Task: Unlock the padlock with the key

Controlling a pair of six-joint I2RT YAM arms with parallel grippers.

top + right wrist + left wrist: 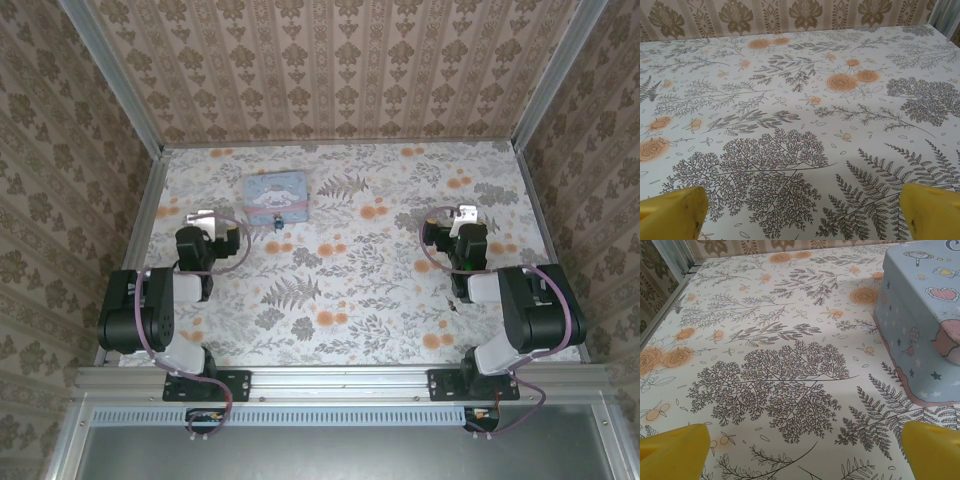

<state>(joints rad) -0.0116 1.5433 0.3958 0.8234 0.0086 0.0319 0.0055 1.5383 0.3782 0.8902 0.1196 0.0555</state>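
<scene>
Two arms folded back at the 6 o'clock edge of the table [380,270], bases bolted to the rail. Elbows pushed outward, the left toward 9 o'clock, the right toward 3 o'clock; forearms doubled inward and wrists aimed toward 12 o'clock, low over the flowered cloth.

Left gripper [205,214] with jaws wide apart, holding nothing; in its wrist view the gripper [802,452] with yellow fingertips [672,452] at the two bottom corners and bare cloth between them. Pale blue cartoon tin [920,325] at 2 o'clock of that view, flat on the cloth.

Right gripper [465,212] likewise spread wide and empty; from its wrist camera the gripper [800,212] with yellow fingertips [670,215] far apart over fern and rose print.

Padlock [271,243] hanging at the clasp on the tin's 6 o'clock side, at 11 o'clock of the table's middle. At 3 o'clock of the left gripper, near but untouched; well apart from the right gripper, at its 9 o'clock. Too small to tell its long axis or which way the shackle points.
</scene>
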